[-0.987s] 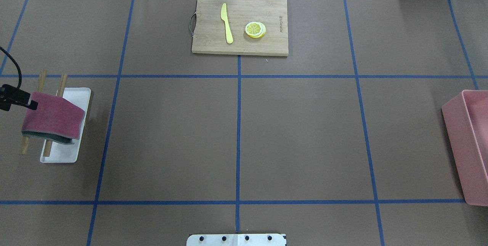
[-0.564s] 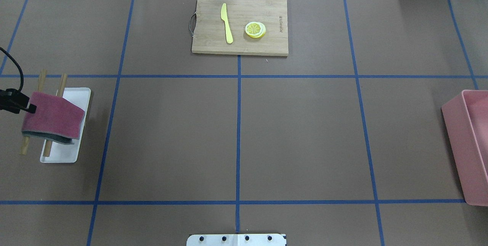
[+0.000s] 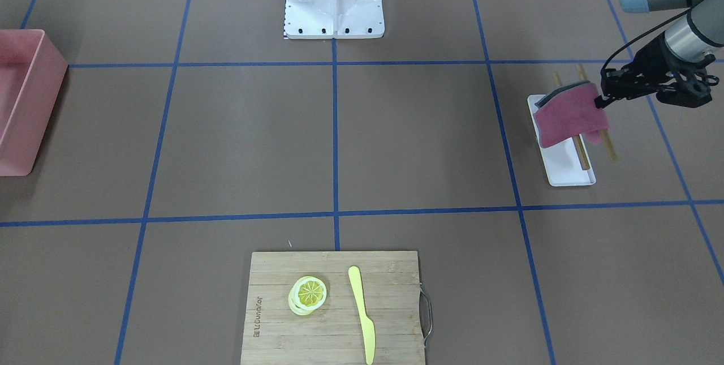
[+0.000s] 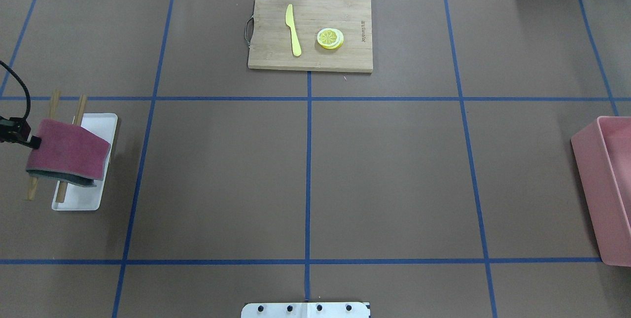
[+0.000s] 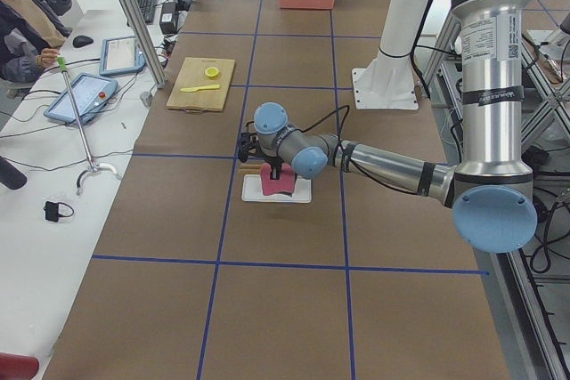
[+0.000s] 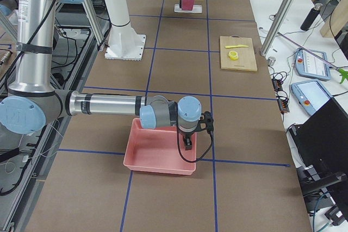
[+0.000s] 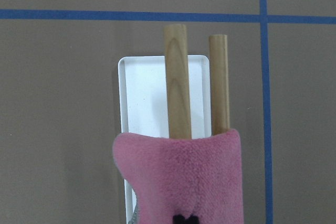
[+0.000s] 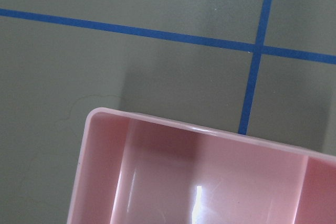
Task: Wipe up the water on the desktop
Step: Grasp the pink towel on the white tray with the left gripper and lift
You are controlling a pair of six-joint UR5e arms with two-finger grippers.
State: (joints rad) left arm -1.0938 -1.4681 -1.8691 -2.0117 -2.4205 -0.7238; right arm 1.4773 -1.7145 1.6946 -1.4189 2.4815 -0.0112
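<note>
My left pincer (image 3: 600, 99) is pinched shut on the edge of the pink cloth (image 3: 568, 116), above the white tray (image 3: 568, 176). Whether my right pincer (image 6: 187, 144), well apart from that tray, is open or closed, I cannot tell.

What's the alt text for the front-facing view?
At the right edge, the left gripper pinches a pink cloth draped over two wooden rods above a white tray on the brown, blue-taped desktop. A cutting board with a lemon slice and yellow knife sits bottom centre; a pink bin is at far left.
</note>
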